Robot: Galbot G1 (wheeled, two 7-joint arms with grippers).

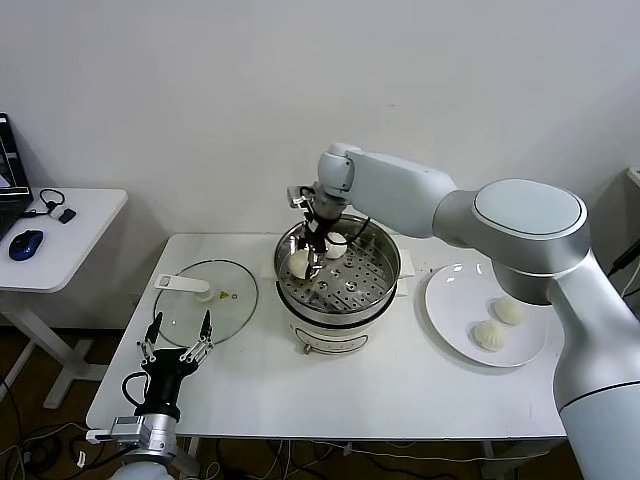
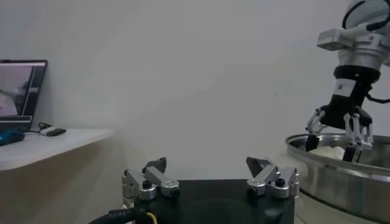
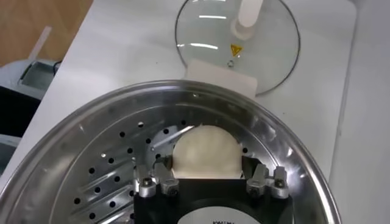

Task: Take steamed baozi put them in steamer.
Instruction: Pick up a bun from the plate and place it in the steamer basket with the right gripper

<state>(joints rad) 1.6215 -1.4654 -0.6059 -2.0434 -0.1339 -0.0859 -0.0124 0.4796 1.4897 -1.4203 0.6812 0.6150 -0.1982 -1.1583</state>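
Steel shines on the steamer [image 1: 375,262], which stands on the white surface [image 1: 400,390] near its middle, the perforated tray inside it in plain sight. The right end effector [image 1: 312,247] hangs over the pot's left part, its fingers [image 3: 159,176] closed round one baozi [image 3: 205,152], which it holds just over the tray near the wall. A second baozi [image 1: 336,250] lies on the tray just beside it, toward the back of the pot. Two more baozi [image 1: 492,335] sit side by side on the plate [image 1: 447,310], to the right of the steamer and well apart from it.

To the left of the steamer the glass lid [image 1: 205,300] lies flat on the surface, its white handle up.

The left end effector [image 1: 178,338] rests low at the front left corner of the surface, near the lid's front edge, fingers spread wide and holding nothing.

At far left a side table [image 1: 60,240] carries a blue mouse [image 1: 25,243].
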